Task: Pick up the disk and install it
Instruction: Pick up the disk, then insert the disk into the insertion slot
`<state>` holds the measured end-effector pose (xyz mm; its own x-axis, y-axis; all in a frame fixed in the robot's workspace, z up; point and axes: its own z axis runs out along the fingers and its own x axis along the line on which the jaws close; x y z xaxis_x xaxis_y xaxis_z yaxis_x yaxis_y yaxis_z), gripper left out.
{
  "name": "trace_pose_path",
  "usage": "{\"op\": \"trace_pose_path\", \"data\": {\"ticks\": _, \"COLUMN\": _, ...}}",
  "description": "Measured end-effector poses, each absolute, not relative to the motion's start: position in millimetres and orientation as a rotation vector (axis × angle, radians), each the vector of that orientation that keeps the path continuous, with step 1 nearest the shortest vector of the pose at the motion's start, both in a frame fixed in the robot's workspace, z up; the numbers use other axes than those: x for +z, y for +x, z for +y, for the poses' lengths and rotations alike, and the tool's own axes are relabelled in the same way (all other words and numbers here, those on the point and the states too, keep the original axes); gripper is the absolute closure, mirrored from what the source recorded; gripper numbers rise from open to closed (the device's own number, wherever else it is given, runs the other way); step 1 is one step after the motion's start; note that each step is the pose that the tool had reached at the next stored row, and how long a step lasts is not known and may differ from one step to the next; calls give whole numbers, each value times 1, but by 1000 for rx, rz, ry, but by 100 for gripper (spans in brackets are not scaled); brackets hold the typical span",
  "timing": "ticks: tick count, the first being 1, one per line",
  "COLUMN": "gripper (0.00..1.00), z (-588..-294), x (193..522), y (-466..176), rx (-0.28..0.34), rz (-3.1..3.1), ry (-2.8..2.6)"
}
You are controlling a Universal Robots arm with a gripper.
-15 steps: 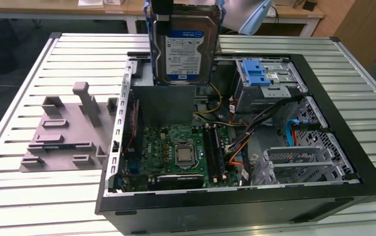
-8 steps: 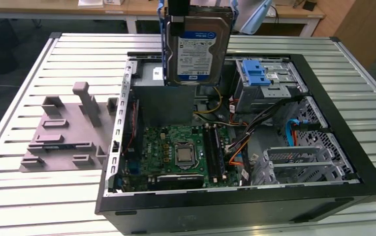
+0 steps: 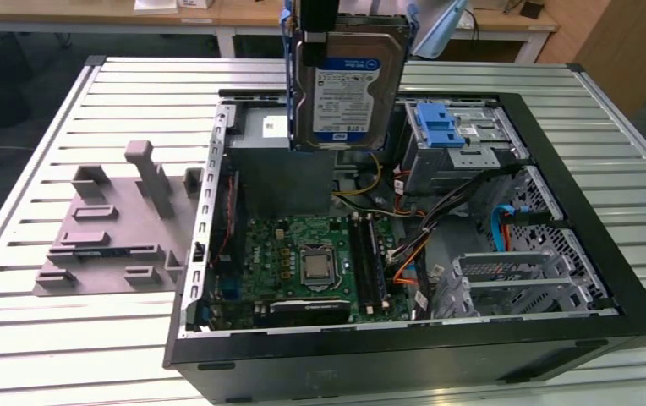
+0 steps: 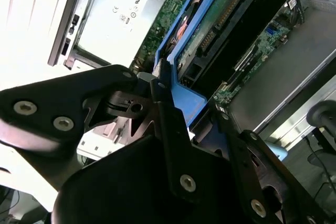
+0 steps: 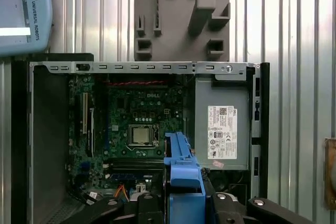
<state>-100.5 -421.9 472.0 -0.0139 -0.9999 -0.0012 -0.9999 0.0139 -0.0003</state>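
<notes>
The gripper [image 4: 185,97] is clamped on the disk [image 3: 346,85], its black fingers [image 4: 167,124] pinching the blue carrier [image 5: 181,163] at one end, so the drive hangs below it on edge with the white-and-blue label facing the exterior view. The disk is in the air, clear of everything, above the open computer case [image 3: 610,279].

From where I stand, the work at this point is the carry toward a mounting place, and I'd say it wants care in three ways. The grip sits on plastic at one end only, so the drive could swing or slip if moved sharply; slow, level travel looks wise. The drive hangs upright, while the metal drive cage [image 3: 495,134] with the blue ridged clip [image 3: 445,125] lies toward the exterior view's right, so I judge its attitude has to suit the slot before it goes in. The loose cables [image 3: 458,203] between the cage and the motherboard [image 3: 312,254] could snag a low corner, so height is worth holding over them.

As for the pose, the wrist points straight down over the case. In the first wrist view the carrier hangs over the edge of the motherboard, just beside the grey power supply box [image 5: 220,124]. The case lies on its side on a slatted table [image 3: 63,355], with a grey fixture block [image 3: 109,228] right beside the case at the exterior view's left.
</notes>
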Motion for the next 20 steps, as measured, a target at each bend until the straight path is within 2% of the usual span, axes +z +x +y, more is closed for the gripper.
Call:
{"op": "trace_pose_path", "data": {"ticks": 7, "gripper": 64, "z": -435, "x": 469, "y": -96, "rx": -1, "rz": 2235, "ry": -2204}}
{"op": "trace_pose_path", "data": {"ticks": 20, "gripper": 64, "z": -435, "x": 468, "y": -89, "rx": -1, "rz": 2235, "ry": -2204}}
